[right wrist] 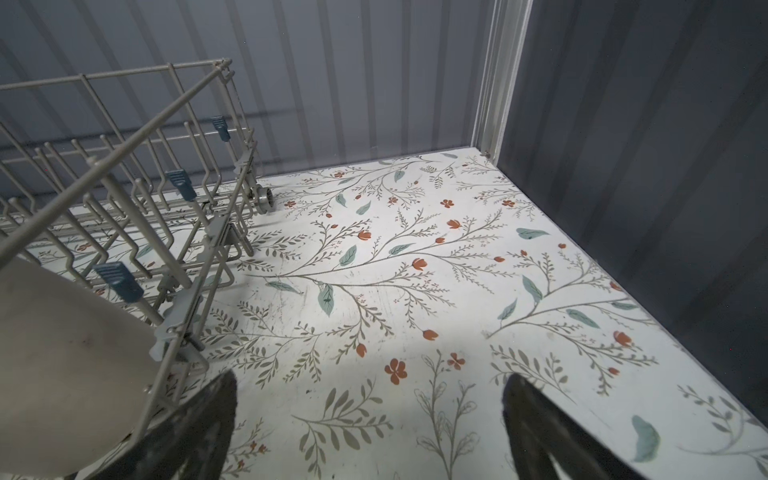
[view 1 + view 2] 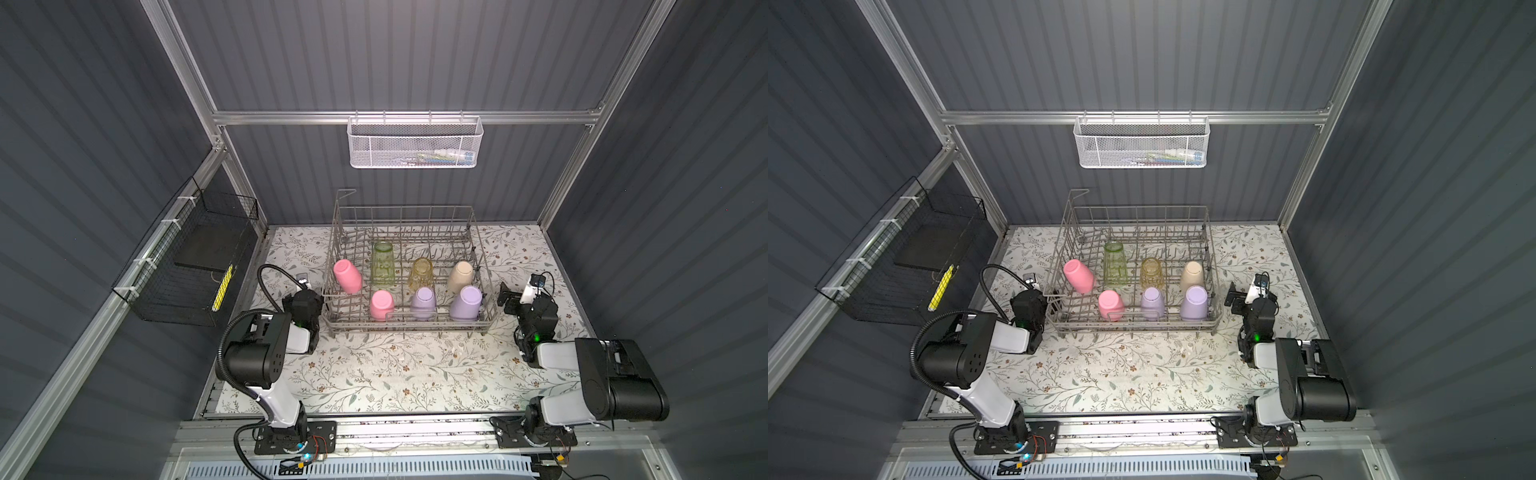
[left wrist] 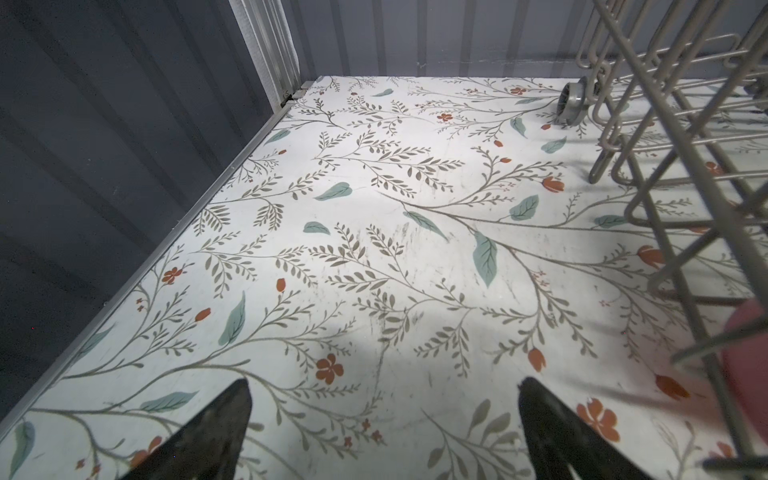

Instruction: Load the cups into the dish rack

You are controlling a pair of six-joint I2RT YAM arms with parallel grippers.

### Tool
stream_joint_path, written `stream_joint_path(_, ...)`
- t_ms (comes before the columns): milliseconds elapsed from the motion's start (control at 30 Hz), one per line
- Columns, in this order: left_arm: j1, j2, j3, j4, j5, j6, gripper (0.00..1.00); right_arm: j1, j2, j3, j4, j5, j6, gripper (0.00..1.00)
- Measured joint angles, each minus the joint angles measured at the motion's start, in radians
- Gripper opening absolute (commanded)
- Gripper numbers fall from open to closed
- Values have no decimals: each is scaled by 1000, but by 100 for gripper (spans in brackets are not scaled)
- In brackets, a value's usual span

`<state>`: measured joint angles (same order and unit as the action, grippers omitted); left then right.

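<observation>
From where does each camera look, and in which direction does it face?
Both top views: high in front, looking down on the dish rack; left arm, right arm show.
Left wrist: low beside the rack, facing the back wall; left claw, open.
Right wrist: the rack's other side, same facing; right claw, open.
Shared: wrist views both show rack wires and table.

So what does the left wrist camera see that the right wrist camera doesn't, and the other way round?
Only the left wrist view: a sliver of a pink cup behind wires, at the picture's edge.
Only the right wrist view: a beige cup up close, and blue clips on the tines.
Both: the wire dish rack with one small wheel, the flower-patterned table and grey walls. Each also shows its own gripper, the left gripper and the right gripper, open and empty.
</observation>
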<state>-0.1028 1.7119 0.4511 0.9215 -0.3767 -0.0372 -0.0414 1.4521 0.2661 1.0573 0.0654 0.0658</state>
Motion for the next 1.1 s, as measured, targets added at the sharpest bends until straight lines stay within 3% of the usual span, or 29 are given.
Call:
stream_joint_path(400, 0, 0, 0, 0, 0, 0, 100, 0, 0, 6, -3, -73, -41, 99)
stream_joint_path(1100, 0, 0, 0, 0, 0, 0, 100, 0, 0, 17, -41, -74, -41, 99)
